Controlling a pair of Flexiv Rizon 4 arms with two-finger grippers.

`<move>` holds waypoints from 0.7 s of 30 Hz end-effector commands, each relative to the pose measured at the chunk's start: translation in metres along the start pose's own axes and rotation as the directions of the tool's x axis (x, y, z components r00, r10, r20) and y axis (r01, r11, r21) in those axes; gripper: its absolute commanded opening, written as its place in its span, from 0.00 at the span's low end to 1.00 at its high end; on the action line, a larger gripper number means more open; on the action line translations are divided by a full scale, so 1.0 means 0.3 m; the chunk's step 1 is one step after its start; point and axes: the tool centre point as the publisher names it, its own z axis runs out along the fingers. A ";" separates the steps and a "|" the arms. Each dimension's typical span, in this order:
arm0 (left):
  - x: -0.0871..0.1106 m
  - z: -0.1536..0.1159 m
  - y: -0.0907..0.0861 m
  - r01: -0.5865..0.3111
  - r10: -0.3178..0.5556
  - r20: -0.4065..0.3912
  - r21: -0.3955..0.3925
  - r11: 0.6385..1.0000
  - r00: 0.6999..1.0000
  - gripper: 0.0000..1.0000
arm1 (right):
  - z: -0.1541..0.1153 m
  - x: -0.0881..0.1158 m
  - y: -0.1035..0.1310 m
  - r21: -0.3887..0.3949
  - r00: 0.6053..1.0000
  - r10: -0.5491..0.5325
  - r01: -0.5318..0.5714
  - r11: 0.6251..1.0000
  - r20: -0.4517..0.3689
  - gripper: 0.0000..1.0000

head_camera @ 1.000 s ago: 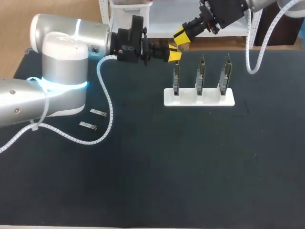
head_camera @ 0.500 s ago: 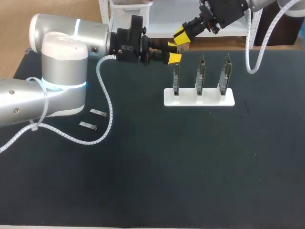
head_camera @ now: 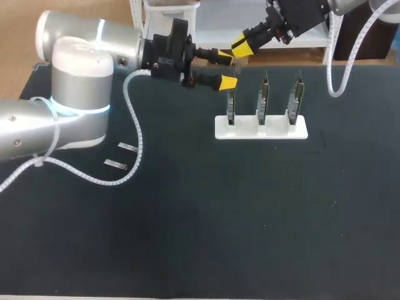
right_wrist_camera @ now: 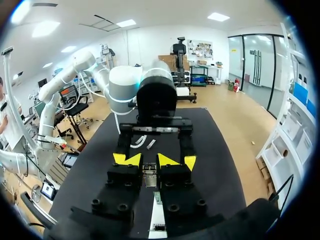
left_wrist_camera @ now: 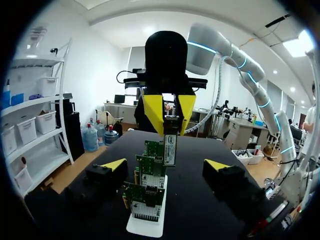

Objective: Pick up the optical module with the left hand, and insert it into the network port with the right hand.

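Note:
The optical module (left_wrist_camera: 170, 142), a small silver bar, hangs upright in my right gripper (left_wrist_camera: 170, 111), whose yellow tips are shut on its upper end. It shows between those same fingers in the right wrist view, module (right_wrist_camera: 149, 179), right gripper (right_wrist_camera: 150, 160). My left gripper (head_camera: 227, 69) faces it with its fingers wide open on either side, touching nothing; left gripper (left_wrist_camera: 166, 165). Both grippers (head_camera: 240, 48) hover above the leftmost network card (head_camera: 230, 100), one of three standing upright in a white stand (head_camera: 275, 130).
Two spare modules (head_camera: 128, 147) (head_camera: 115, 164) lie on the black table near my left arm's base. A white cable (head_camera: 134, 131) loops from that arm across the mat. The stand (left_wrist_camera: 145, 227) with its cards sits below and ahead of the left gripper.
My left gripper has opened wide and let go of the module, which stays in the right gripper. The right gripper has kept its height.

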 end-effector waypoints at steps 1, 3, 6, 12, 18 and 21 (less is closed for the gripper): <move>0.002 -0.028 -0.007 -0.001 0.002 -0.065 0.020 1.000 0.998 1.00 | -0.001 0.005 0.020 0.013 1.000 0.001 -0.001 1.000 0.001 0.00; 0.007 -0.036 -0.005 0.002 0.000 -0.083 0.022 1.000 0.997 1.00 | -0.002 0.007 0.020 0.015 1.000 0.001 -0.001 1.000 -0.001 0.00; 0.026 -0.035 -0.009 -0.001 0.006 -0.130 0.037 0.999 0.991 1.00 | -0.006 0.008 0.021 0.019 1.000 0.003 -0.003 1.000 0.000 0.00; 0.060 -0.035 0.007 -0.002 0.008 -0.196 0.030 1.000 0.981 1.00 | -0.009 0.008 0.022 0.024 1.000 0.004 -0.004 1.000 0.001 0.00; 0.092 -0.046 0.022 0.002 0.006 -0.249 0.033 0.999 0.969 1.00 | -0.012 0.007 0.024 0.026 1.000 0.002 -0.002 1.000 0.004 0.00; 0.109 -0.054 0.029 0.008 0.000 -0.268 0.027 1.000 0.963 1.00 | -0.013 0.008 0.025 0.025 1.000 0.002 -0.002 1.000 0.004 0.00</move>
